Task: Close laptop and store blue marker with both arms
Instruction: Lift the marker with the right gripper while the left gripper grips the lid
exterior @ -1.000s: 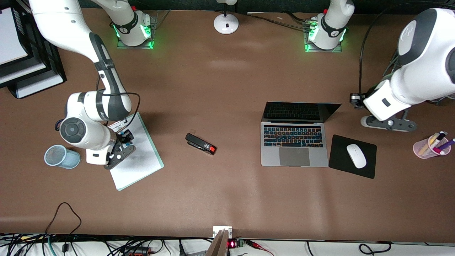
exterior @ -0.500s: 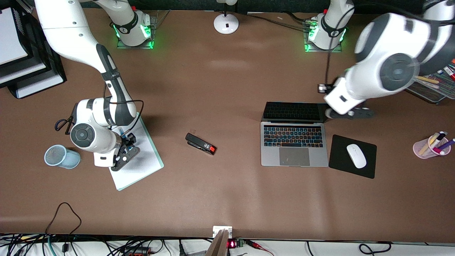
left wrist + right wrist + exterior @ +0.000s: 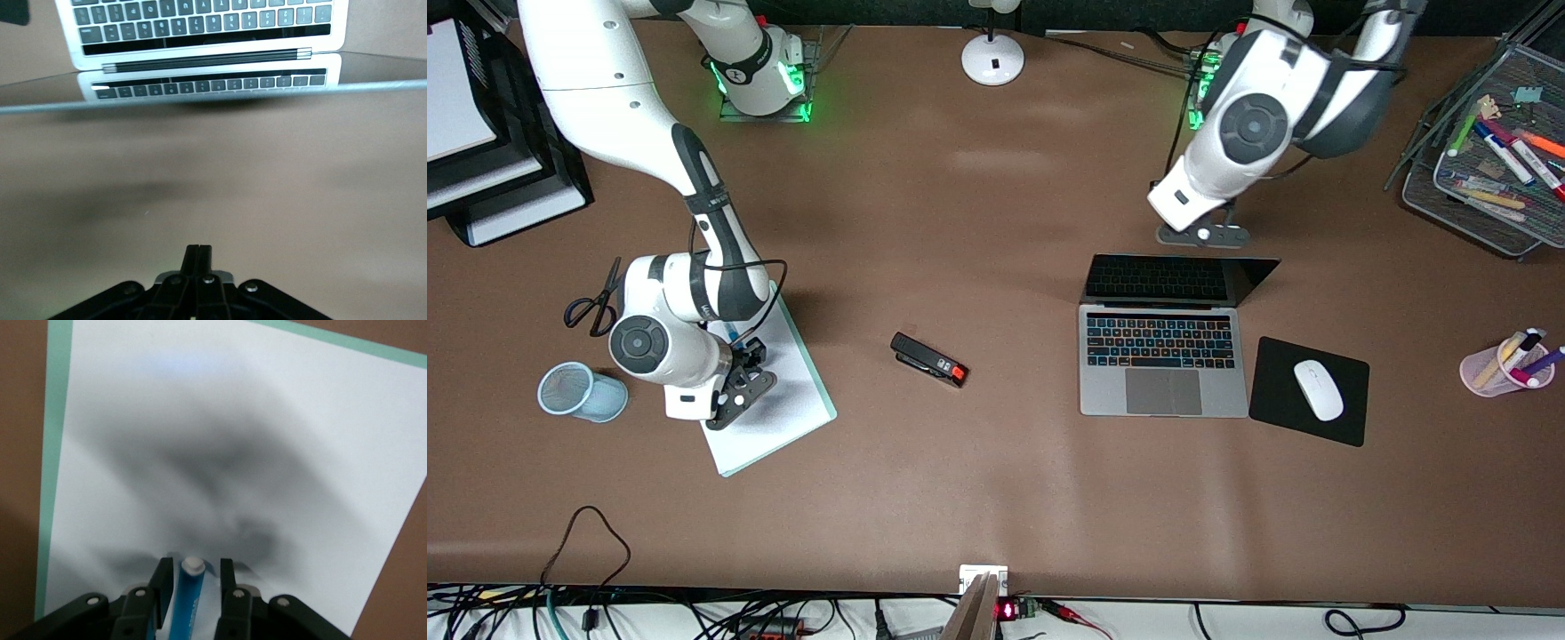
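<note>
The laptop (image 3: 1163, 356) lies open on the table, its dark screen tilted back; its keyboard and hinge show in the left wrist view (image 3: 200, 33). My left gripper (image 3: 1202, 236) is shut and empty, over the bare table just past the screen's top edge (image 3: 199, 257). The blue marker (image 3: 189, 597) lies on a white paper pad (image 3: 783, 400) with its whitish end pointing away from the hand. My right gripper (image 3: 193, 577) is low over the pad, open, one finger on each side of the marker, a gap showing on one side. It also shows in the front view (image 3: 745, 354).
A black stapler (image 3: 929, 360) lies mid-table. A blue mesh cup (image 3: 580, 391) and scissors (image 3: 591, 302) sit beside the right arm. A black mouse pad (image 3: 1343, 418) with a white mouse (image 3: 1318, 389), a pink pen cup (image 3: 1504, 366) and a wire tray (image 3: 1427, 191) are toward the left arm's end.
The left arm has swung in from its end of the table to over the spot by the laptop's screen. The right gripper has shifted slightly over the pad.
</note>
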`<state>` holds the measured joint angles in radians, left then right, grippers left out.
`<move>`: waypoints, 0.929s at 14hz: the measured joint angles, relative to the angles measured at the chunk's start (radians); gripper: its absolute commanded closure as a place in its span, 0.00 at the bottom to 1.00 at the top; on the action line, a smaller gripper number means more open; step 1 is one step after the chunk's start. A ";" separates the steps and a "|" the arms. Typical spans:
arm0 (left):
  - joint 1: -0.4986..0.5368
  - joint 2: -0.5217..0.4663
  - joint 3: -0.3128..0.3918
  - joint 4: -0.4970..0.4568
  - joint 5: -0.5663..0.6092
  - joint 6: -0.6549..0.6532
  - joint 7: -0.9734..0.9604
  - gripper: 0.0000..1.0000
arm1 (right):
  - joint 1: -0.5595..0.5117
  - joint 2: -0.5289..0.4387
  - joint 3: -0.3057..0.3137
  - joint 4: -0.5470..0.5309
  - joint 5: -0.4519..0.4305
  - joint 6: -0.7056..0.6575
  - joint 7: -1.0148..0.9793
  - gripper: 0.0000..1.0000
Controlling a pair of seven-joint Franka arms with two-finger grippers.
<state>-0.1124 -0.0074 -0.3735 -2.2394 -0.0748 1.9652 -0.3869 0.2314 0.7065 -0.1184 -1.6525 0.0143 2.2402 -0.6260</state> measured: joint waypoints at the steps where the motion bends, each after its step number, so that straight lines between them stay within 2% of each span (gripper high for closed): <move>1: 0.001 -0.001 0.000 -0.030 0.000 0.059 0.000 1.00 | -0.002 0.002 0.000 0.000 0.000 0.001 0.000 0.68; 3: 0.009 0.011 0.002 -0.053 0.000 0.173 0.004 1.00 | -0.003 0.006 0.000 0.000 0.000 0.002 0.000 0.69; 4: 0.014 0.026 0.004 -0.057 0.000 0.245 0.006 1.00 | -0.003 0.007 0.000 0.000 0.000 0.003 0.000 0.74; 6: 0.035 0.069 0.005 -0.058 0.006 0.379 0.028 1.00 | -0.003 0.009 0.000 0.000 0.000 0.003 0.001 0.77; 7: 0.041 0.086 0.007 -0.056 0.022 0.415 0.047 1.00 | -0.003 0.009 0.000 0.000 0.001 0.003 0.001 0.82; 8: 0.044 0.095 0.007 -0.050 0.047 0.434 0.056 1.00 | -0.003 0.009 0.000 0.000 0.001 0.003 0.002 0.89; 9: 0.047 0.099 0.007 -0.039 0.076 0.439 0.058 1.00 | -0.003 0.009 0.000 0.000 0.001 0.003 0.002 1.00; 13: 0.080 0.119 0.008 0.041 0.116 0.440 0.065 1.00 | -0.004 0.009 0.000 0.005 0.001 0.007 0.002 1.00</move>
<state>-0.0324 0.1113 -0.3657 -2.1980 0.0410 2.4049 -0.3222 0.2278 0.7157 -0.1184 -1.6475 0.0156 2.2468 -0.6241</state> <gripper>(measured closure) 0.991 0.824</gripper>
